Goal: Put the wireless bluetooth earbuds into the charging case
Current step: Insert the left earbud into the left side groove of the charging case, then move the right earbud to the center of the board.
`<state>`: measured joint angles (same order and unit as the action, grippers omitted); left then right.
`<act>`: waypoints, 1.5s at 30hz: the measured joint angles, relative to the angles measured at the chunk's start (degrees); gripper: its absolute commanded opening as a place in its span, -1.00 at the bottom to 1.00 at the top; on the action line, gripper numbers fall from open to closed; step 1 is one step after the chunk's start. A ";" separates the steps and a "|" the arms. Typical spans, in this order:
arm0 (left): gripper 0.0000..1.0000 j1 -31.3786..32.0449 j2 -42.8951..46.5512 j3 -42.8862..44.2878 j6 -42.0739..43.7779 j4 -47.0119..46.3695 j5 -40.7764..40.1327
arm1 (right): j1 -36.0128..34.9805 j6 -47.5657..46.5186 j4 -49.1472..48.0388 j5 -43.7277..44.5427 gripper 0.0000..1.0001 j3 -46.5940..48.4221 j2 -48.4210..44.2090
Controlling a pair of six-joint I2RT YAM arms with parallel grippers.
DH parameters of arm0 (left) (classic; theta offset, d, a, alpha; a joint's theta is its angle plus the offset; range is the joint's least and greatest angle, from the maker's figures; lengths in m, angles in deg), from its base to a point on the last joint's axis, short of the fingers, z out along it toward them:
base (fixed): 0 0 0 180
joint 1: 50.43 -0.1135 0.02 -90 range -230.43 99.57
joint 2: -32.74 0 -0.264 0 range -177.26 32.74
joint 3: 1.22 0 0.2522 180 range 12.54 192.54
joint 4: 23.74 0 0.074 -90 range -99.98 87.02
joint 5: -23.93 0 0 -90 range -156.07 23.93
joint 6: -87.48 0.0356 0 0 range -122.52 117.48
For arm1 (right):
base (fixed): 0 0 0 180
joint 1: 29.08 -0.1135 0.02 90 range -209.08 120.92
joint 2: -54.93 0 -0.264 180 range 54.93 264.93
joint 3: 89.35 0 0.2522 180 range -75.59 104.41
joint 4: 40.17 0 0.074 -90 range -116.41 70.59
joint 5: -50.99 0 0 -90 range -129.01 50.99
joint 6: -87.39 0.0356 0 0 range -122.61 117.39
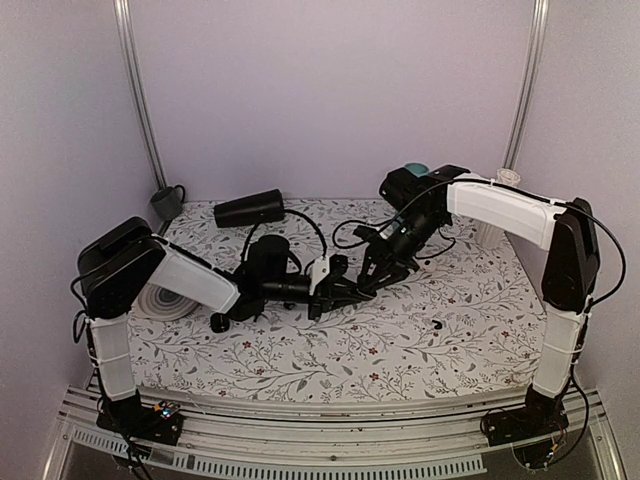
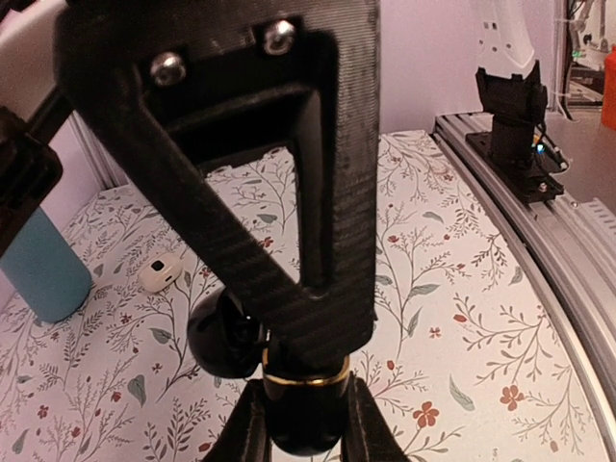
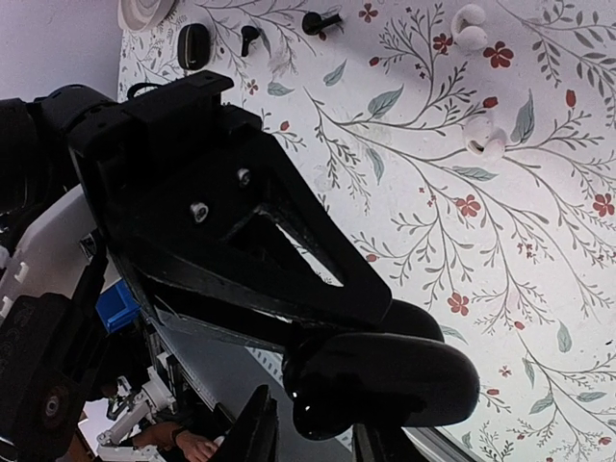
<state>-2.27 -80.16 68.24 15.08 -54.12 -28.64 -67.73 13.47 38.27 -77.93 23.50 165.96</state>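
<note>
On the floral-patterned table [image 1: 400, 350], a black cylinder [image 1: 248, 208] is laid on its side at the back and a grey cup [image 1: 167, 203] is stood in the left corner. Two white earbuds [image 3: 469, 26] are scattered apart. A black earbud [image 3: 320, 21] is seen near a black case [image 3: 192, 45], and a white case [image 2: 161, 272] near a teal bottle [image 2: 38, 274].

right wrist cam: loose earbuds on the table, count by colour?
White earbuds: 2
Black earbuds: 2
Total: 4
</note>
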 measured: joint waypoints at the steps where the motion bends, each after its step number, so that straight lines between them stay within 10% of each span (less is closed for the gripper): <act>1: -1.00 0.00 -0.39 0.00 -0.46 -0.90 0.02 | 0.02 0.07 0.15 0.24 -0.44 0.09 0.00; 45: -1.00 -3.08 -2.80 -4.42 -19.63 -29.44 3.32 | -0.72 4.61 -12.48 9.90 0.06 -7.48 -15.47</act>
<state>-5.35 -82.96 63.83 -4.55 -83.56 -25.32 -68.45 18.08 25.79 -68.03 16.02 150.48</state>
